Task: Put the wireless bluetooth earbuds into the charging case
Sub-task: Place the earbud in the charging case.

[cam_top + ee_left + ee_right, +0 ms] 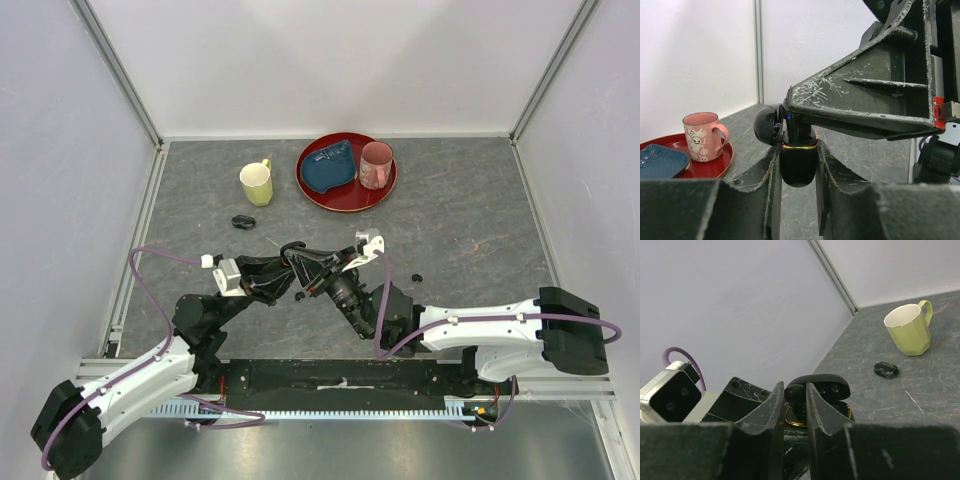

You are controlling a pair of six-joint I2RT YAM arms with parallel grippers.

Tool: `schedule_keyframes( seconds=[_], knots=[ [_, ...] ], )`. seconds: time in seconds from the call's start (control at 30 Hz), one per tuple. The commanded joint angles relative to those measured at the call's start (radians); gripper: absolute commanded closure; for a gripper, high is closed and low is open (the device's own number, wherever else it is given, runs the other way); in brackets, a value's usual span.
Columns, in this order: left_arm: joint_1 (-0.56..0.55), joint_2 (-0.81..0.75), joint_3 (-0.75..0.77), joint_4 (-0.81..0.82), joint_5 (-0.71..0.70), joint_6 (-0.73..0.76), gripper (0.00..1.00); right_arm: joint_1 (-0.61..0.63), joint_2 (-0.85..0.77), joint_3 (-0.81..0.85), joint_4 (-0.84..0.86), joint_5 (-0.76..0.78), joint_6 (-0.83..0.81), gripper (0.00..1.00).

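Left hand (797,150) grips the case (797,169), its gold rim (799,146) mostly hidden from overhead.

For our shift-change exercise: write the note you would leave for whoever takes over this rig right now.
Left claw: shut on the open case.
Right claw: shut on an earbud, at the case's mouth.
On the table: a loose earbud right of the arms; a black oval by the yellow mug.
Done: cannot tell whether any is seated.
To do: seat this one, then fetch the loose one.
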Motion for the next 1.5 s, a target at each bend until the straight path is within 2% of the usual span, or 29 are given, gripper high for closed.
schedule_keyframes(
  seconds=[0.0, 0.43, 0.53, 0.57, 1.03, 1.17, 1.47],
  knots=[
    [-0.002, -0.017, 0.045, 0.097, -0.04, 0.016, 0.98, 0.036, 0.0, 0.025, -0.076, -0.004, -0.037, 1.0],
    [-0.001, -0.04, 0.033, 0.099, -0.072, 0.014, 0.98, 0.055, -0.018, 0.04, -0.122, 0.025, -0.07, 0.98],
    [-0.002, -0.047, 0.032, 0.088, -0.073, 0.019, 0.98, 0.055, -0.026, 0.042, -0.128, 0.024, -0.071, 0.92],
    [-0.001, -0.047, 0.032, 0.082, -0.073, 0.019, 0.98, 0.053, -0.028, 0.042, -0.128, 0.024, -0.071, 0.86],
    [-0.002, -0.031, 0.035, 0.079, -0.043, 0.014, 0.98, 0.055, -0.032, 0.086, -0.138, -0.013, -0.063, 0.54],
    [-0.002, -0.032, 0.032, 0.077, -0.037, 0.014, 0.98, 0.055, -0.048, 0.092, -0.124, -0.008, -0.063, 0.39],
    [-0.002, -0.021, 0.036, 0.077, -0.03, 0.013, 0.98, 0.053, -0.078, 0.128, -0.079, -0.004, -0.111, 0.24]
  ],
)
